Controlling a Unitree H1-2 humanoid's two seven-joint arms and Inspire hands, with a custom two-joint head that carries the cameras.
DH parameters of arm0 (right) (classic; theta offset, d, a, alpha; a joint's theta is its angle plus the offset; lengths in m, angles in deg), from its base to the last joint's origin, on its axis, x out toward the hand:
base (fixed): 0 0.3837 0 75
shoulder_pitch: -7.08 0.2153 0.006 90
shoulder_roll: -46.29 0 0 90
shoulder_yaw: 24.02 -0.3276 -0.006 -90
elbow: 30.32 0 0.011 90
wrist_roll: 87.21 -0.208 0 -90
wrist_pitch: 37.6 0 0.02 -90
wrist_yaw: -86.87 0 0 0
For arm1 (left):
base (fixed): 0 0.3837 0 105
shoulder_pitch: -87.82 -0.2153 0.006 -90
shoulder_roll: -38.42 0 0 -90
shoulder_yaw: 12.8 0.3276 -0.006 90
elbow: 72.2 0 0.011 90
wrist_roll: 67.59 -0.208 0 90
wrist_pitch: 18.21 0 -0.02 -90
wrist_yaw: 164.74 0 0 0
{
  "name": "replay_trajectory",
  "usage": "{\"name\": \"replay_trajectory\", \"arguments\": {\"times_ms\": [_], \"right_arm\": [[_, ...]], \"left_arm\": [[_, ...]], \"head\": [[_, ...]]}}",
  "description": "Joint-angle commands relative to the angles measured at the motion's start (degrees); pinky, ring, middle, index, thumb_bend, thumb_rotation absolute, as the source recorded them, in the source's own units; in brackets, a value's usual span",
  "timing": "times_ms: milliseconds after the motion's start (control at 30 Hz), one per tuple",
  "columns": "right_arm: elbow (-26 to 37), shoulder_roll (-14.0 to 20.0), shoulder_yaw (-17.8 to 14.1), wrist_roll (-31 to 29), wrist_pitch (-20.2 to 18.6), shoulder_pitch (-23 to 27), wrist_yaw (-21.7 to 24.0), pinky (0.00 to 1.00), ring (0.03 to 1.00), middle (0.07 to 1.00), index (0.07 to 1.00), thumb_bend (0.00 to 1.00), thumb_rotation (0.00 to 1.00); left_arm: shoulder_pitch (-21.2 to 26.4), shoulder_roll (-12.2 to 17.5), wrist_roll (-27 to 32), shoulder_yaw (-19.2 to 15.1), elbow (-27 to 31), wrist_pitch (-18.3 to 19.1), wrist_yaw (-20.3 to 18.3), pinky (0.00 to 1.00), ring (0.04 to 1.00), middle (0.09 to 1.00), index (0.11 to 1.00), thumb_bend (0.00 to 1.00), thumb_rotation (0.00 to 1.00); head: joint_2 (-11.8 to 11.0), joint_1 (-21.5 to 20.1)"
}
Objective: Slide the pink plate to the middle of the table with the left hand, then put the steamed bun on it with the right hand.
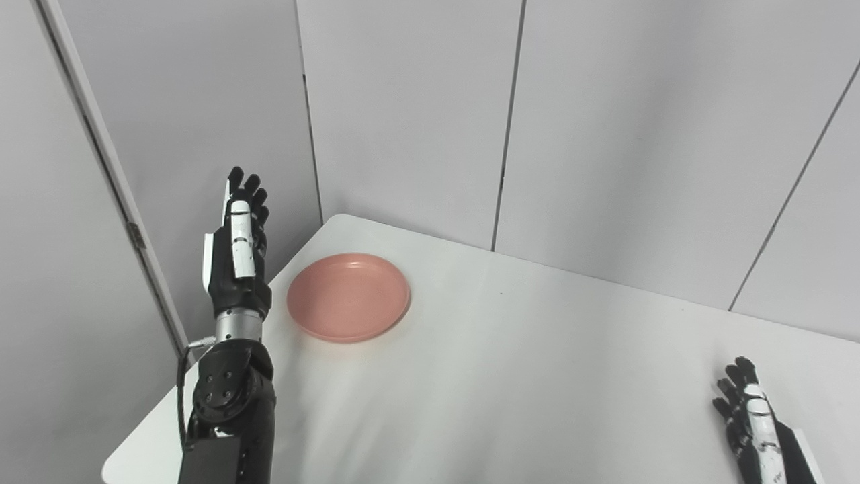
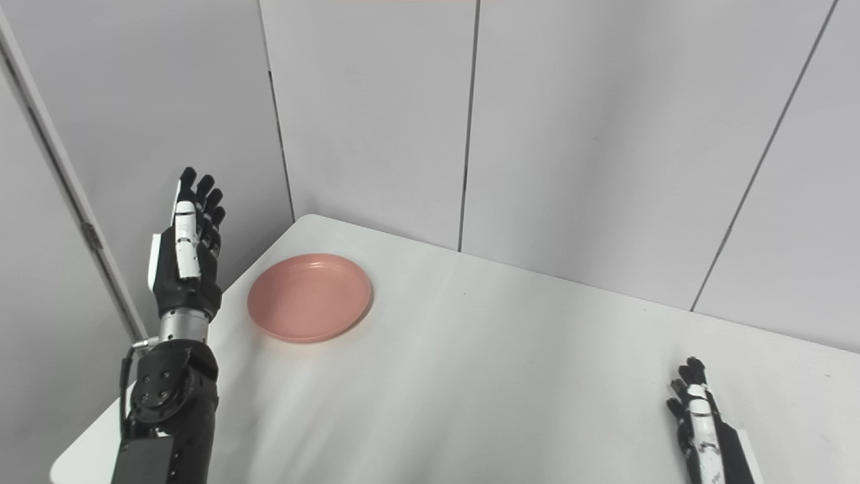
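Note:
A pink plate lies empty on the white table near its far left corner. My left hand is raised upright just left of the plate, beyond the table's left edge, open with fingers straight and holding nothing. My right hand rests low at the table's right front, fingers extended, open and empty. No steamed bun shows in either view.
Grey wall panels stand close behind the table's far edge. The table's left edge runs diagonally beside my left forearm.

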Motion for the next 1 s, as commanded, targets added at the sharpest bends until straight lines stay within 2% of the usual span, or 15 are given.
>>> {"name": "replay_trajectory", "arguments": {"times_ms": [0,333,500,667,967], "right_arm": [[-2.1,1.1,-0.7,0.1,0.8,-1.6,0.0,1.0,1.0,1.0,1.0,0.02,1.0],[-1.6,0.8,-0.9,0.8,0.7,-1.7,-0.7,1.0,1.0,1.0,1.0,0.02,1.0],[-1.4,0.7,-0.8,1.1,0.7,-1.9,-0.8,1.0,1.0,1.0,1.0,0.01,1.0],[0.7,0.5,-0.7,1.1,-1.6,-2.2,-1.3,1.0,1.0,1.0,1.0,0.01,1.0],[0.5,0.7,-0.6,1.2,-1.0,-2.3,-1.2,1.0,1.0,1.0,1.0,0.0,1.0]], "left_arm": [[1.4,1.9,1.3,-0.5,-0.2,-1.9,-0.4,1.0,0.989,0.995,0.994,0.47,1.0],[1.4,3.3,6.4,-1.4,-4.0,-1.3,-0.4,1.0,1.0,1.0,1.0,0.47,1.0],[1.8,3.4,7.0,-1.4,-5.7,-1.0,0.0,1.0,1.0,1.0,1.0,0.46,1.0],[1.8,3.6,7.1,-1.3,-7.9,-1.1,0.0,1.0,1.0,1.0,1.0,0.45,1.0],[2.1,3.7,7.6,-1.0,-10.8,-0.5,-0.2,1.0,1.0,1.0,1.0,0.44,1.0]], "head": [[0.1,-0.1],[0.5,-0.1],[0.7,-0.1],[0.8,-0.1],[1.2,0.1]]}}
